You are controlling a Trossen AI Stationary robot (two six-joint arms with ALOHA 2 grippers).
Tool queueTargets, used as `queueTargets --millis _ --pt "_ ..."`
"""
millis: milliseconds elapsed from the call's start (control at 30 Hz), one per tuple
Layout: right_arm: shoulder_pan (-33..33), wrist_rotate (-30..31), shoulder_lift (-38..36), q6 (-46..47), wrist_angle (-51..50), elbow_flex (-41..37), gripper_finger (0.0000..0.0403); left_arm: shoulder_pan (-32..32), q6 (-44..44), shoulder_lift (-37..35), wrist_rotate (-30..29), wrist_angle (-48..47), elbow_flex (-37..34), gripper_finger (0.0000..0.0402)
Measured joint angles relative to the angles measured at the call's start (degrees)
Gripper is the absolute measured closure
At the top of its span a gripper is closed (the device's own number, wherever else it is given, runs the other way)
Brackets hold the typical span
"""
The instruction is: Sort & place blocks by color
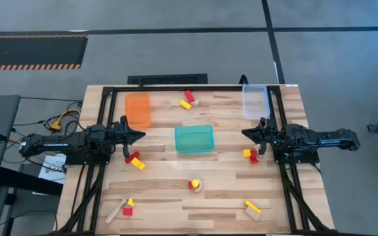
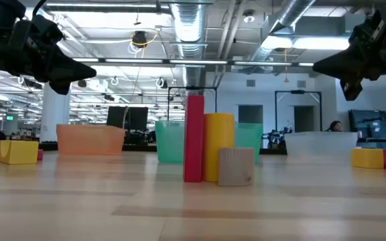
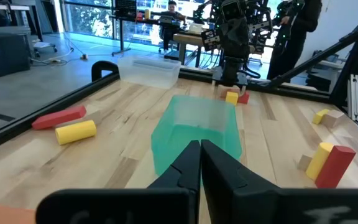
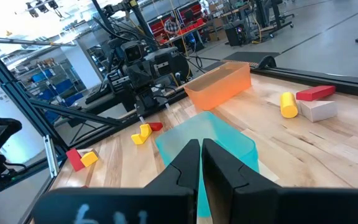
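Near edge of the bench (image 1: 176,196): one group at the left corner, a pale wood bar (image 1: 115,212), a red block (image 1: 127,211) and a small yellow piece (image 1: 130,202); one group at the right corner, a yellow bar (image 1: 252,207) lying on a pale block.

Centre, nearer half: a red, yellow and pale wood cluster (image 1: 194,185).

Mid-bench: one teal tray (image 1: 194,139) at the centre. Left claw (image 1: 138,136) hovers just left of it, fingers pressed together, holding nothing; a red and yellow pair (image 1: 134,160) lies below it. Right claw (image 1: 247,133) hovers at the tray's right, fingers likewise together and empty; a yellow cube (image 1: 247,153) and red block (image 1: 254,157) lie beside it.

Far side: one orange tray (image 1: 137,109) at left, one clear tray (image 1: 255,101) at right. Between them lie a red bar (image 1: 189,96), a yellow cylinder (image 1: 185,104) and a pale block (image 1: 193,101).

No blocks seen in any of the three trays.
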Motion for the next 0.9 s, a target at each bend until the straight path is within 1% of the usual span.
queueTargets --millis 500,533,567,633,800,867,900 --pt "0.00 0.55 0.00 0.00 0.02 -0.02 0.0359 0.00 -0.66 0.02 0.00 0.00 0.00 0.0401" --pt "0.00 0.71 0.00 0.00 0.02 -0.01 0.0359 -0.01 -2.22 0.00 0.00 0.04 0.01 0.0401" --pt "0.00 0.65 0.02 0.00 0.02 0.00 0.0359 -0.02 -5.63 0.01 0.04 0.23 0.00 0.0401" --pt "0.00 0.56 0.01 -0.01 0.02 0.00 0.0359 0.00 -14.94 0.02 0.24 1.49 0.00 0.0401" --pt "0.00 0.68 0.00 -1.57 0.34 -0.02 0.0359 0.07 -29.02 0.00 -7.39 5.58 0.00 0.0401" --pt "0.00 1.31 0.03 -1.14 1.71 -0.16 0.0359 0.05 -30.70 0.02 -10.33 6.63 0.00 0.0401" --pt "-0.07 3.00 0.11 -1.07 2.79 -0.27 0.0359 0.05 -31.22 0.02 -11.46 7.12 0.00 0.0401"
